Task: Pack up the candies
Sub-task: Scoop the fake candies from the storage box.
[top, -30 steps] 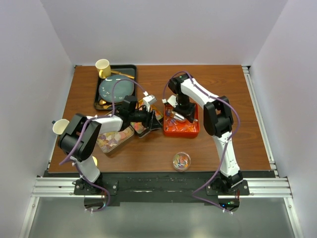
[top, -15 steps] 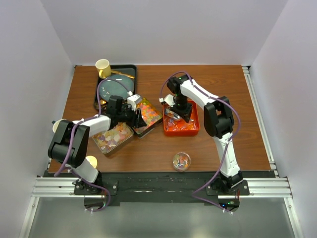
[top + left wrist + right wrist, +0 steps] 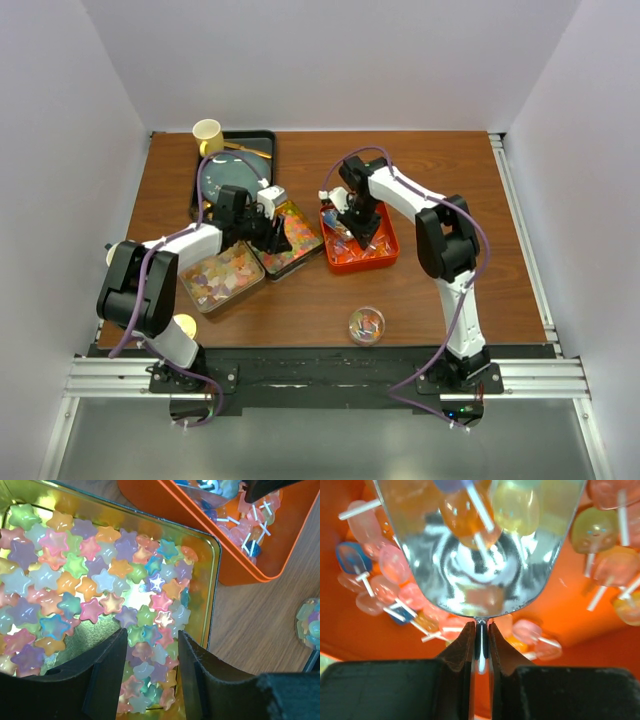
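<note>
Both angle downward — left gripper (image 3: 150,672) parted over the candies (image 3: 90,580), right gripper (image 3: 480,640) clamping the scoop (image 3: 480,550).

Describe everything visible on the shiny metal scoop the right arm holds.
Polished, mirror-like metal scoop with a rounded bowl and a thin handle clamped in the shut right pincer. It is inside the orange plastic tray, a few small pastel lollipops in its bowl, more lying around it. Floor contact unclear.

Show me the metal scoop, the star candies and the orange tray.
metal scoop (image 3: 480,575), right wrist view, on its shiny bowl.
star candies (image 3: 100,585), left wrist view, middle of the pile.
orange tray (image 3: 190,525), left wrist view, on its outer wall.
</note>
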Controlling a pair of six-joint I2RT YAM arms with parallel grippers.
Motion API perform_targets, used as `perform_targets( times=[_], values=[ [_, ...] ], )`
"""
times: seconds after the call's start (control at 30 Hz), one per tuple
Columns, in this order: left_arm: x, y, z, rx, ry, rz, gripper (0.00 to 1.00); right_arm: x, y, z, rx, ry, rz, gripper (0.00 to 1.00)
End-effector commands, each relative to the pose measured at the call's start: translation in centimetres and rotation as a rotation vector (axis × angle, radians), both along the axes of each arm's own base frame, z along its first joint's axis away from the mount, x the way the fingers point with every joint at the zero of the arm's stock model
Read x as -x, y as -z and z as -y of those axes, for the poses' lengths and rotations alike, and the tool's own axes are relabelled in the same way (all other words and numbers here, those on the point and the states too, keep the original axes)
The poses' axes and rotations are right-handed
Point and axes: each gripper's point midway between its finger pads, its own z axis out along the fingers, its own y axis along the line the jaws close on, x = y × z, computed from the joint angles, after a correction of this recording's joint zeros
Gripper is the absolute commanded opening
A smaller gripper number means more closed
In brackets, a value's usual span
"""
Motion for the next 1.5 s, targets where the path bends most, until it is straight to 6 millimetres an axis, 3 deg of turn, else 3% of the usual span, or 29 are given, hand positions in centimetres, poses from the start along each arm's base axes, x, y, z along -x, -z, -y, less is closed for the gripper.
perform_targets(
  times=[0.0,0.2,0.33,0.47,0.53,0.57,0.63,0.77,0.9,1.0,1.13,1.37,1.47],
  values=[
    [-1.4,-2.4,-0.2,-0.006,0.013,0.089,0.50,-0.1,0.2,-2.7,-0.154,0.012,0.080,0.00],
    [-2.4,-3.2,-0.6,-0.017,0.023,0.122,0.51,0.0,-0.2,-2.0,-0.166,0.011,0.135,0.00],
    [-3.1,-3.9,-1.0,-0.019,0.031,0.145,0.52,0.0,-2.1,-1.5,-0.166,-0.004,0.179,0.00],
    [-3.5,-4.5,-1.6,-0.022,0.032,0.165,0.52,0.6,-5.1,-0.8,-0.193,-0.039,0.259,0.00],
    [-3.6,-4.9,-1.8,-0.012,0.029,0.179,0.52,1.5,-5.2,-0.6,-0.215,-0.053,0.263,0.00],
    [-3.8,-5.2,-1.9,-0.008,0.024,0.190,0.52,1.6,-6.0,-0.5,-0.230,-0.062,0.293,0.00],
    [-4.1,-6.6,-2.1,0.014,0.002,0.216,0.53,2.2,-5.8,-0.1,-0.228,-0.059,0.291,0.00],
    [-3.9,-9.2,-2.4,0.041,-0.013,0.275,0.53,3.1,-7.0,-0.2,-0.303,-0.064,0.317,0.00],
    [-3.3,-9.8,-2.8,0.047,-0.040,0.281,0.55,4.0,-9.5,-0.1,-0.365,-0.079,0.376,0.00],
    [-2.9,-10.4,-3.9,0.043,-0.086,0.307,0.60,5.2,-10.7,0.1,-0.410,-0.112,0.403,0.00],
    [-2.2,-10.1,-5.5,0.023,-0.134,0.317,0.67,9.2,-12.9,1.3,-0.439,-0.222,0.397,0.00],
    [-0.6,-9.4,-7.2,0.061,-0.200,0.279,0.82,14.8,-12.5,5.3,-0.349,-0.495,0.325,0.00],
    [0.2,-9.3,-7.2,0.085,-0.190,0.267,1.00,16.4,-11.7,7.0,-0.288,-0.591,0.267,0.00]
  ],
)
